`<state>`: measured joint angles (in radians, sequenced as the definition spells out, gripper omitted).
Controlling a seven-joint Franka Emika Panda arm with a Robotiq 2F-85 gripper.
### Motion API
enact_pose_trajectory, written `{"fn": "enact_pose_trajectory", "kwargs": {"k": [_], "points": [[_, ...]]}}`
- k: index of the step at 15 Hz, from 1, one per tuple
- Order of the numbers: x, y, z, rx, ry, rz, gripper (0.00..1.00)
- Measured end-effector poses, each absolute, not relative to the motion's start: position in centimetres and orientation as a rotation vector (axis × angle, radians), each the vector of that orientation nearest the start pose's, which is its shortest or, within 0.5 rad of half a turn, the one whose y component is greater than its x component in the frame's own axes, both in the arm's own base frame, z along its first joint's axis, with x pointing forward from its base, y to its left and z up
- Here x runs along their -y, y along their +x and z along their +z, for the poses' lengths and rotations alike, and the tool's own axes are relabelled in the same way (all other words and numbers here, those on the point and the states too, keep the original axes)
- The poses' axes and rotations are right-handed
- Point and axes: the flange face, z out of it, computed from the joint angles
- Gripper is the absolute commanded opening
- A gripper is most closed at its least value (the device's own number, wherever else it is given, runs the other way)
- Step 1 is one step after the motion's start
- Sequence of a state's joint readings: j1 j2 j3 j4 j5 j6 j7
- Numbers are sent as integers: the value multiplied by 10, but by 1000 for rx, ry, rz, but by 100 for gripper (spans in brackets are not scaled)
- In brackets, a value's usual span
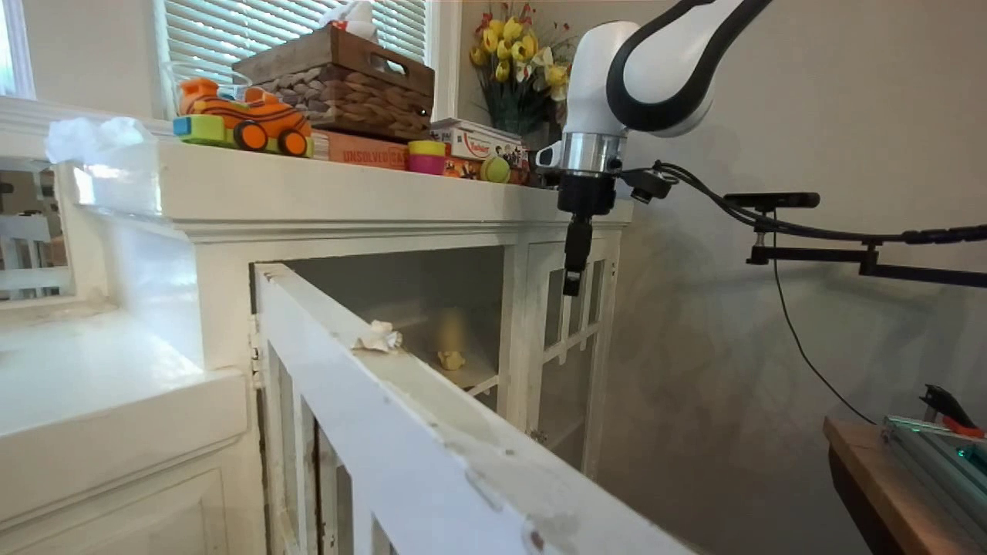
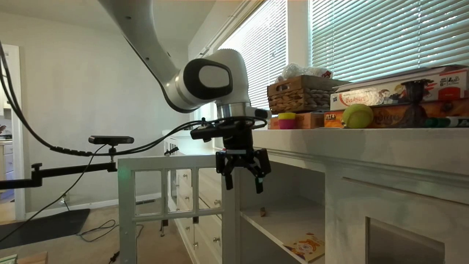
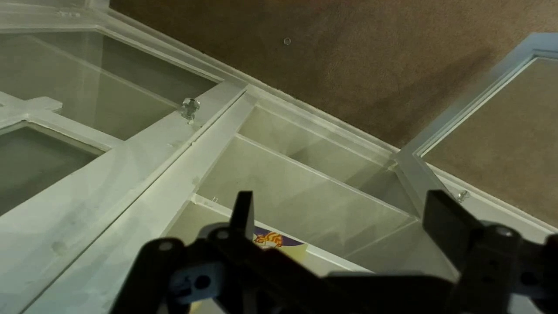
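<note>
My gripper (image 1: 572, 284) points down and is open, with its fingers apart and nothing between them. It also shows in an exterior view (image 2: 244, 185) and the wrist view (image 3: 340, 205). It hangs in front of the opening of a white cabinet, near the open glass-paned door (image 2: 170, 216). A yellow card or book (image 2: 307, 248) with a cartoon picture lies on the cabinet shelf (image 2: 282, 220); part of it shows in the wrist view (image 3: 270, 239) behind the left finger. A small brown piece (image 2: 262, 212) lies further left on the shelf. The gripper touches none of these.
The countertop above bears a wicker basket (image 2: 302, 93), game boxes (image 2: 388, 96), a tennis ball (image 2: 357, 116), stacked cups (image 2: 287, 121) and an orange toy car (image 1: 247, 119). A crumpled scrap (image 1: 379, 338) lies on the open door's top edge. A closed door has a glass knob (image 3: 190, 108).
</note>
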<state>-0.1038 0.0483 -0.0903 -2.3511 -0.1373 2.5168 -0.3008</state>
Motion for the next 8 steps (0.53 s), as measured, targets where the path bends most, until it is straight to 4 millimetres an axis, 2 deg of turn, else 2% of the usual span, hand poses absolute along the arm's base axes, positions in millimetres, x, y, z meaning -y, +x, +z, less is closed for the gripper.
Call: {"fn": "enact_pose_trajectory", "kwargs": {"k": [5,8], "points": [[94,501,287,245,-3272,-110,100],[94,500,284,230,-3275,-101,100]]}}
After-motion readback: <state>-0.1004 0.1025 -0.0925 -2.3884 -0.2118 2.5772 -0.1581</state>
